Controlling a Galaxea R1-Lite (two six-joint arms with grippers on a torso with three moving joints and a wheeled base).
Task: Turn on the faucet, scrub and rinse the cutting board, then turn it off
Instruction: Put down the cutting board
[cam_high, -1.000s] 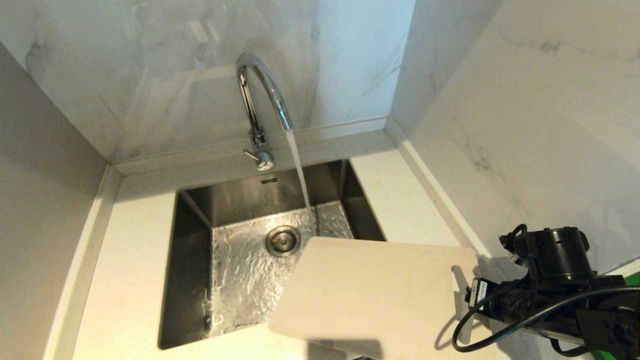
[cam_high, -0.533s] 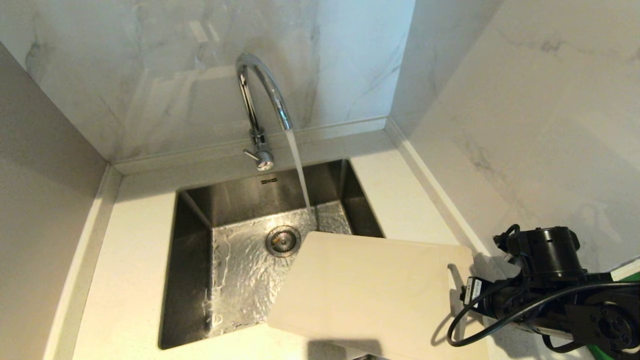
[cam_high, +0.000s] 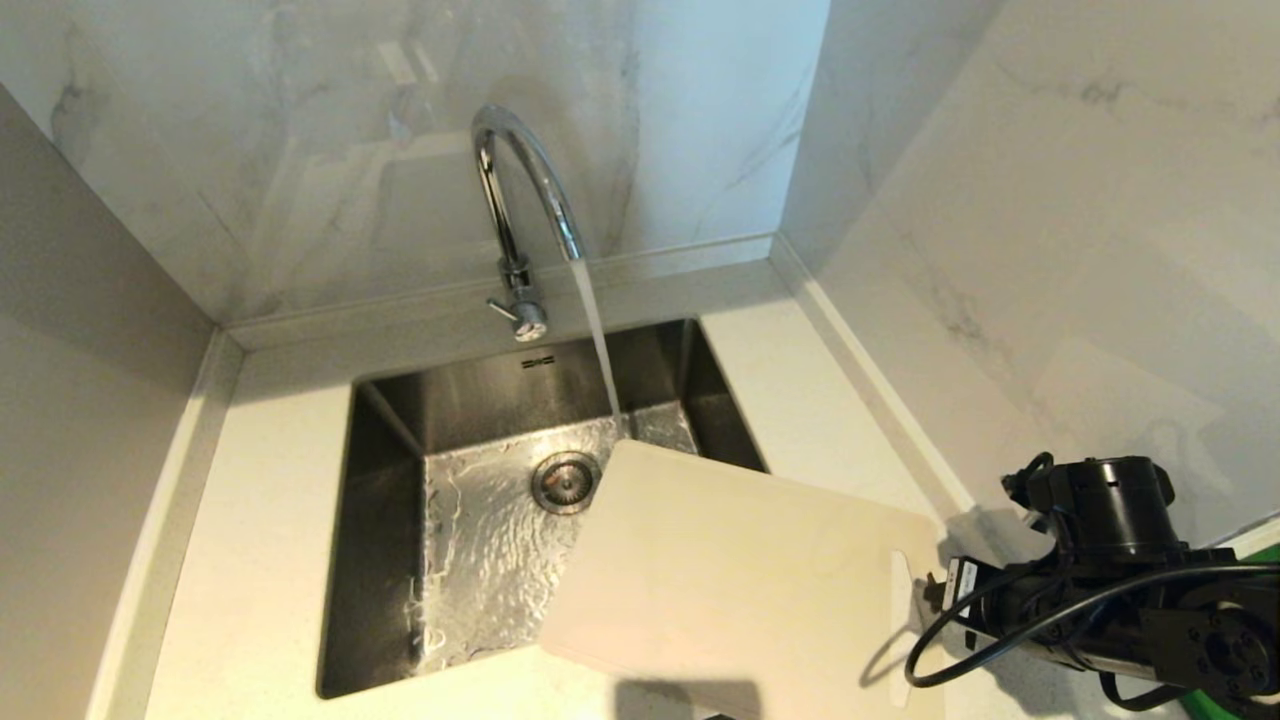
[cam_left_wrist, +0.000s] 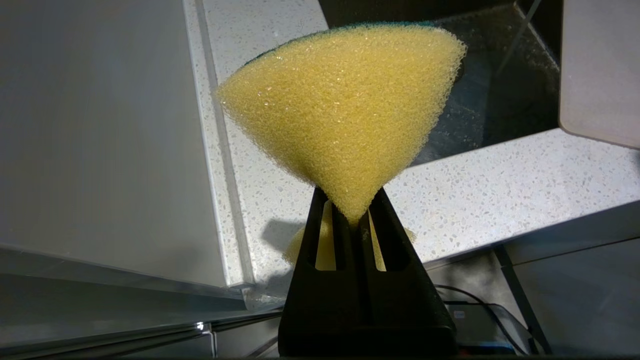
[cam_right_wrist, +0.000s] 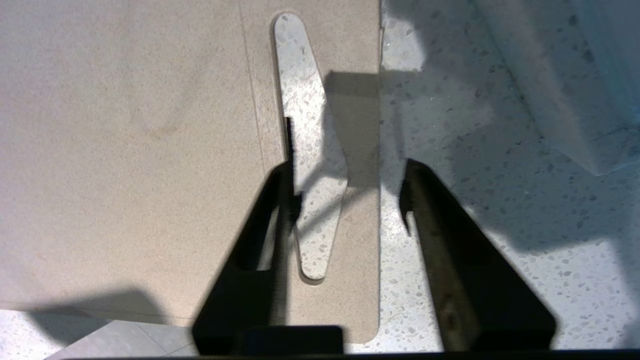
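The chrome faucet (cam_high: 520, 190) stands behind the sink, and water (cam_high: 598, 340) runs from its spout. The cream cutting board (cam_high: 730, 580) lies with its handle end on the counter. Its far corner reaches over the sink, just short of the stream. My right gripper (cam_right_wrist: 348, 200) is open. One finger is in the handle slot (cam_right_wrist: 305, 125) and the other is beyond the board's end, so they straddle the strip without clamping it. My left gripper (cam_left_wrist: 356, 220) is shut on a yellow sponge (cam_left_wrist: 345, 110), held above the counter's near left part.
The steel sink (cam_high: 390, 560) has a wet floor and a round drain (cam_high: 565, 482). Marble walls close in behind and to the right. A light panel stands at the left. A bit of green mat (cam_high: 1265, 555) shows behind my right arm (cam_high: 1110, 600).
My right gripper has opened and let go of the board's handle end. The board's far corner has swung closer to the water stream. The left arm has not moved.
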